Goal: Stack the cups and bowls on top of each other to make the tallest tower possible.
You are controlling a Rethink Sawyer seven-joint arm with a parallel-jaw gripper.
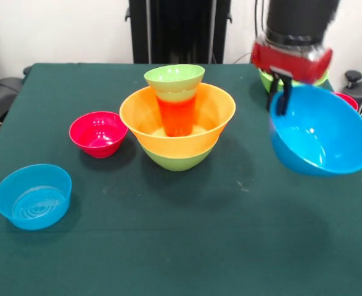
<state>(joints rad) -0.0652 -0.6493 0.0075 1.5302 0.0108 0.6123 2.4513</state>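
Note:
The tower stands mid-table: a big green bowl [176,160] at the bottom, the very wide orange bowl [137,120] nested in it, an orange cup [177,116] standing inside, and a small green bowl [174,76] on top of the cup. My gripper [280,103] is to the right of the tower, shut on the far rim of the big blue bowl [321,134]. The blue bowl hangs tilted, its mouth towards the camera. A small red bowl [98,133] and a small blue bowl [34,196] sit upright on the left.
Behind the gripper, part of another green bowl [266,80] shows. A red rim [348,98] peeks out behind the blue bowl at the right edge. The robot's black pedestal [179,31] stands at the table's far side.

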